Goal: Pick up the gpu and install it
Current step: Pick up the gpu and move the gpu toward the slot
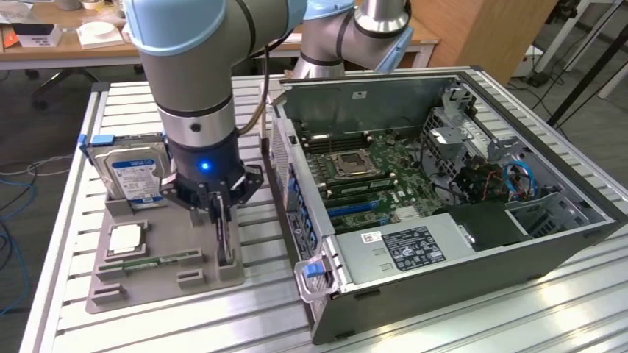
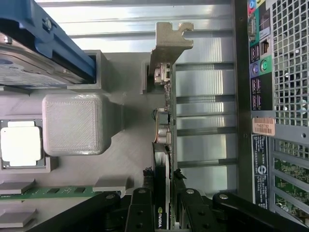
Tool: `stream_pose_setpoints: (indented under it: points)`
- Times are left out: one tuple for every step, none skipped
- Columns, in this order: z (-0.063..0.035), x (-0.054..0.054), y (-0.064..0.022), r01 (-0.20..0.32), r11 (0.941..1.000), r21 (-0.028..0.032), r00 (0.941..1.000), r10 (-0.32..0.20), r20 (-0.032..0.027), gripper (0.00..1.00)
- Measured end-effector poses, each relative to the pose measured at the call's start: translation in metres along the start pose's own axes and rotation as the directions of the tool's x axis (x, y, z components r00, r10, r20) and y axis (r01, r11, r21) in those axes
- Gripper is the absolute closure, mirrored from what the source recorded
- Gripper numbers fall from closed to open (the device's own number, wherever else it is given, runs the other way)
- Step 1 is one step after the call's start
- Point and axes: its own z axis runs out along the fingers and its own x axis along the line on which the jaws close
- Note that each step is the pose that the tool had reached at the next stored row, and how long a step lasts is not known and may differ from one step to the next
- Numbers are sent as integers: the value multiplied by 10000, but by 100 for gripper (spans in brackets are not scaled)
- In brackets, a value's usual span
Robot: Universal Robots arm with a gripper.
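gpu (image 1: 228,246) (image 2: 165,121): thin, flat, near-black card, silvery metal bracket at one end. A small green-and-white logo shows on its dark edge in the wrist view. It stands upright on its long edge, lower edge in a slot of the grey holder (image 1: 137,290) on the table (image 1: 490,323), on the holder's side nearest the computer case (image 1: 442,283). The end effector (image 1: 223,219) (image 2: 162,175) is opening to let go of it.

a grey fixture (image 1: 147,288) lies on the slatted aluminium table (image 1: 245,323). it holds an upright hard drive (image 1: 137,170) with a blue-white label, a flat cpu (image 1: 126,239) and a green ram stick (image 1: 162,259). just beside it, on the exterior view's right, an open computer case (image 1: 461,290) shows its motherboard (image 1: 378,165) and power supply (image 1: 407,246).
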Motion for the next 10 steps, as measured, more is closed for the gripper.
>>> stream_pose_setpoints:
  points:
    - [-13,0,1,0,10000,0,10000,0,0,74]
    - [-25,0,1,-1,10000,0,10000,1,0,74]
    - [-38,-1,2,0,10000,0,10000,0,0,74]
    - [-50,-1,2,0,10000,0,10000,0,0,74]
    - [-60,-1,3,0,10000,-1,10000,0,0,74]
    - [-70,-2,3,0,10000,-1,10000,0,-1,74]
    - [-79,-2,4,0,10000,0,10000,0,0,74]
    - [-89,-2,4,0,10000,0,10000,0,0,74]
    - [-99,-2,4,0,10000,0,10000,0,0,74]
    - [-110,-3,5,0,10000,0,10000,0,1,74]
